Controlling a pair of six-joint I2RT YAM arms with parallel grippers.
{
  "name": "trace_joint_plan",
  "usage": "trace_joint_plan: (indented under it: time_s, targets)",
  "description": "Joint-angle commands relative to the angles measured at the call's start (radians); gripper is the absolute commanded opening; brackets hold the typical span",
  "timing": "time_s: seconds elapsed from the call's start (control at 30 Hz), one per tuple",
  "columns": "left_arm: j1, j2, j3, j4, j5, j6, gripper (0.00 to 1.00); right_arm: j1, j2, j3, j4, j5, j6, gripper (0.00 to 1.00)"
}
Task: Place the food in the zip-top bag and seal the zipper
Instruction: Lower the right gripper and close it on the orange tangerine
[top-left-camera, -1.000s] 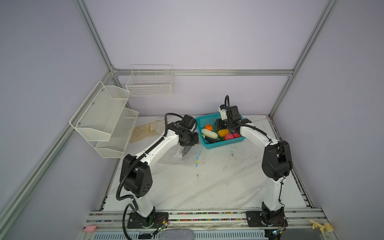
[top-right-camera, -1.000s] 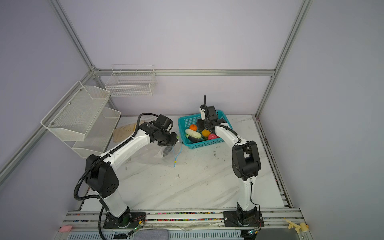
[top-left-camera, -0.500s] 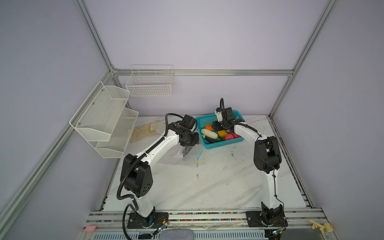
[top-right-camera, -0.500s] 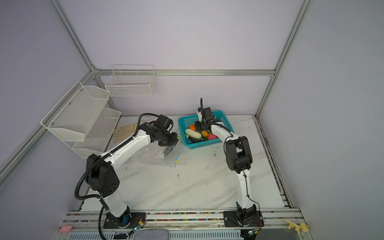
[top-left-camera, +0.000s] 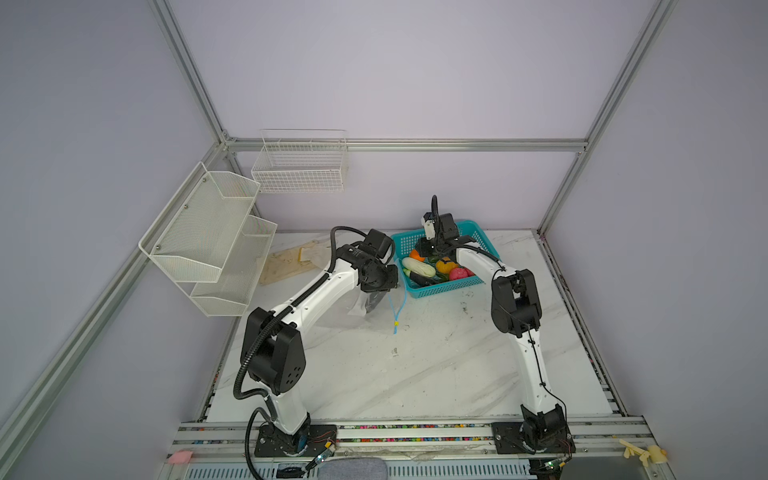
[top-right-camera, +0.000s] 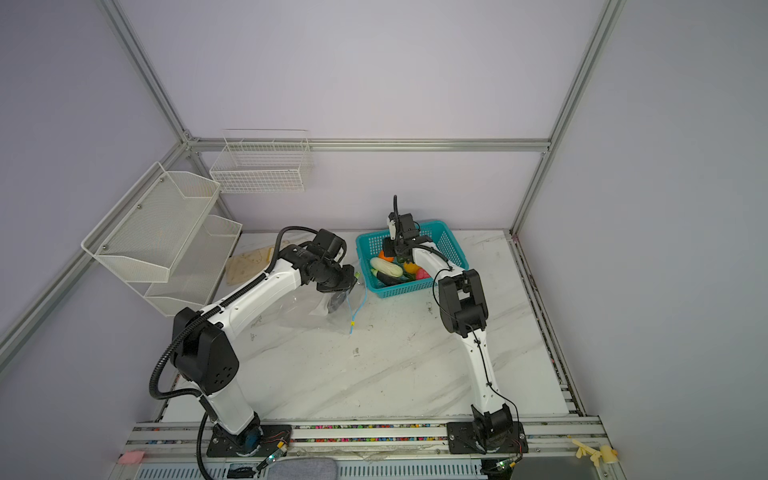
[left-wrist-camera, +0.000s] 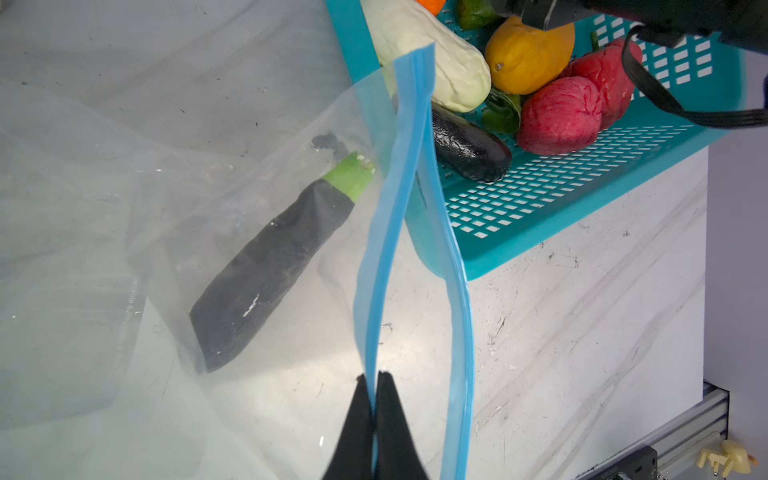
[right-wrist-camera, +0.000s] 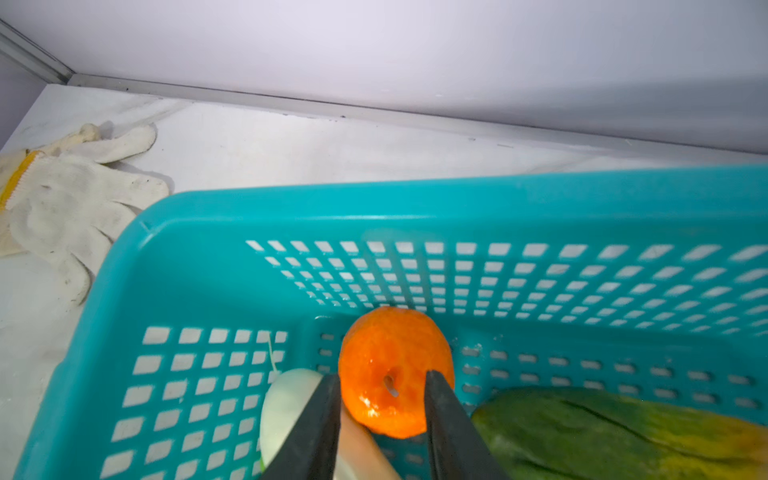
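Pale lilac walls, aluminium frame, and a white marble-pattern worktop (top-left-camera: 415, 374). On the left wall, one white mesh shelf (top-left-camera: 208, 232) with two tiers; on the back wall, one white wire basket (top-left-camera: 299, 166). Near the far left corner of the worktop, white knitted gloves (right-wrist-camera: 70, 199) with a yellow cuff; number not clear.

Toward the far edge, right of the middle, one teal plastic basket (top-left-camera: 449, 286) with perforated walls. Inside it, at least seven toy food pieces: one round orange fruit (right-wrist-camera: 390, 345), one long white vegetable (left-wrist-camera: 432, 62), one yellow piece (left-wrist-camera: 523, 58), one wrinkled pink piece (left-wrist-camera: 561, 116), one red piece (left-wrist-camera: 611, 79), one glossy dark eggplant (left-wrist-camera: 469, 145), one small green piece (left-wrist-camera: 503, 114).

Just left of it, one zip-top bag (left-wrist-camera: 104, 208) of clear crinkly film, lying on the worktop with the mouth toward the teal plastic basket. Inside, one matte dark eggplant piece (left-wrist-camera: 270, 266) with a green stem end. Along the mouth, one light blue zipper (left-wrist-camera: 392, 208), both sides apart, with one small yellow slider (top-left-camera: 396, 323). On the film, a faint printed line, too small to read.

Closed left gripper (left-wrist-camera: 376, 386), pinching one side of the zipper. Down in the teal plastic basket, right gripper (right-wrist-camera: 382, 376), fingers closing on both sides of the round orange fruit.
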Motion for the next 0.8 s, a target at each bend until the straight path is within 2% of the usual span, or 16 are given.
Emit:
trace_joint_plan:
  time_s: [0.0, 0.4, 0.57, 0.77]
  targets:
    - [0.003, 0.005, 0.077, 0.026, 0.014, 0.013, 0.0, 0.007, 0.044, 0.047, -0.005, 0.015, 0.005, 0.33]
    - [0.003, -0.005, 0.069, 0.026, 0.009, 0.017, 0.0, 0.013, 0.096, 0.112, -0.009, 0.014, 0.018, 0.18]
    - [0.003, -0.01, 0.065, 0.026, 0.006, 0.018, 0.0, 0.015, 0.108, 0.128, -0.015, 0.019, 0.022, 0.05]
    - [0.003, -0.01, 0.064, 0.026, 0.005, 0.018, 0.0, 0.016, 0.102, 0.118, -0.009, 0.024, 0.025, 0.0]
